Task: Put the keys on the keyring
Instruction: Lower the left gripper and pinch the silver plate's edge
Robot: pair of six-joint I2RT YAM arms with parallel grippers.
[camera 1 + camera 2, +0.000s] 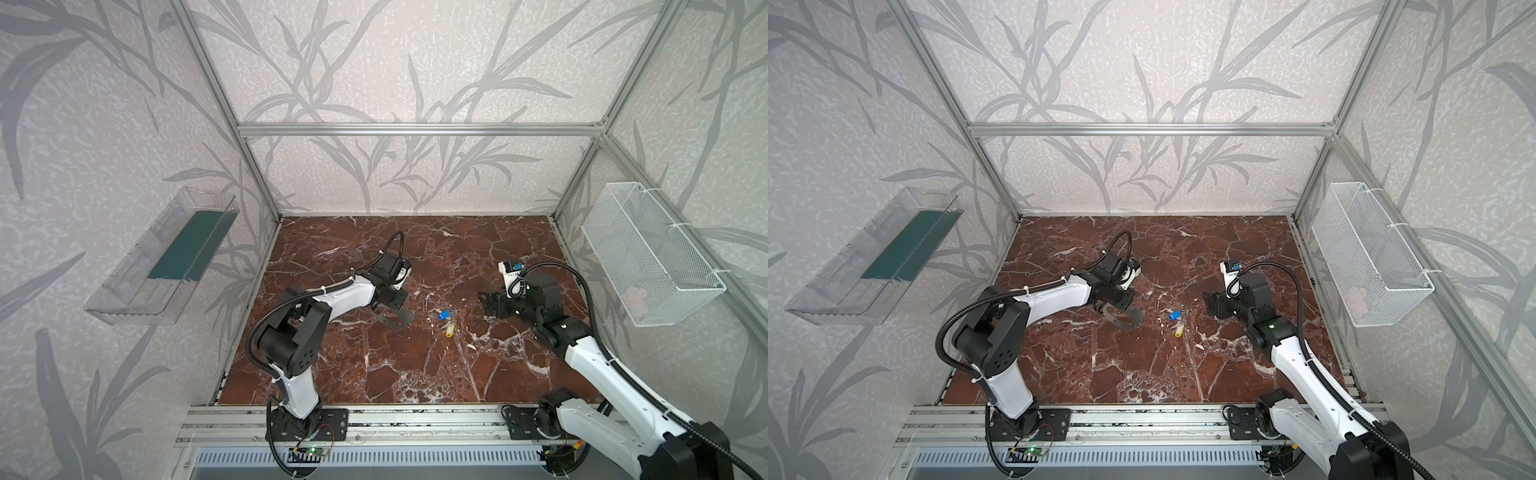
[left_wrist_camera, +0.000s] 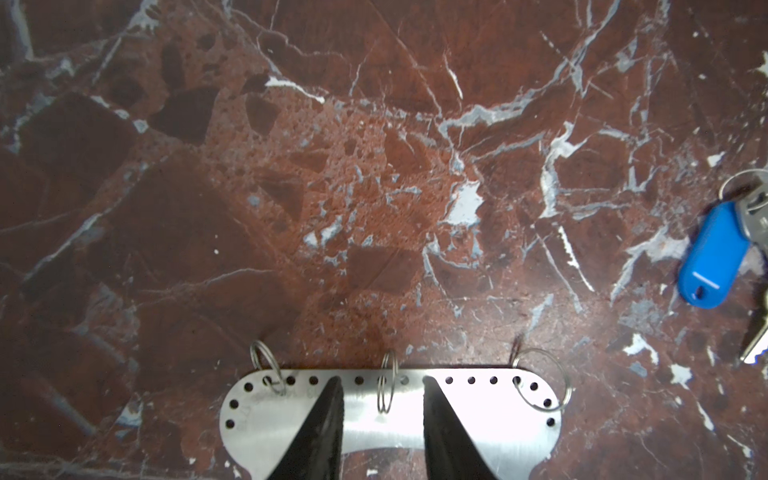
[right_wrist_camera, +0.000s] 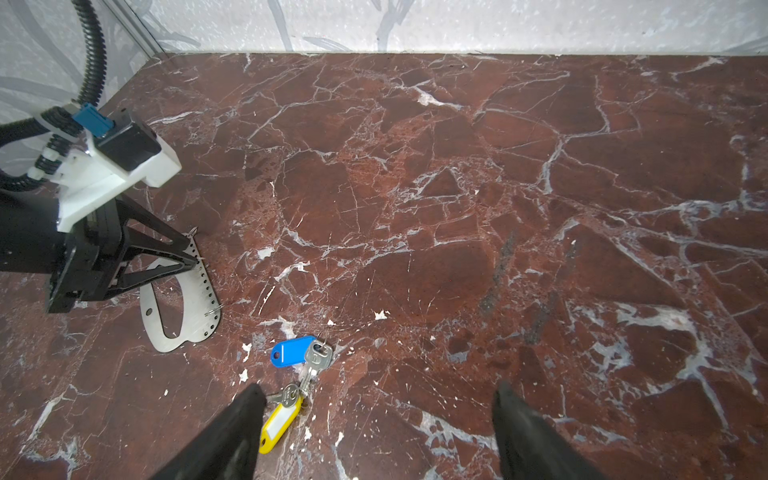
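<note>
Keyring [image 2: 498, 415] lies on table [image 3: 457, 249] under left gripper [image 2: 382, 379], whose fingers [image 2: 324, 436] stand partly apart over its holed edge, clasping nothing; keys [image 3: 316, 358], blue-tagged and yellow-tagged, lie near keyring toward right gripper [image 3: 379, 386], which hangs wide open and empty, both fingers well short of the yellow tag [image 3: 278, 428].

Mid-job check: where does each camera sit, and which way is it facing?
Top views: high at the front, looking down at table, both arms, keys.
Left wrist: on left arm, looking down past left pincer at holed plate.
Right wrist: on right arm, looking across table past right pincer to back wall.
Shared: both wrist views show the blue tag.
</note>
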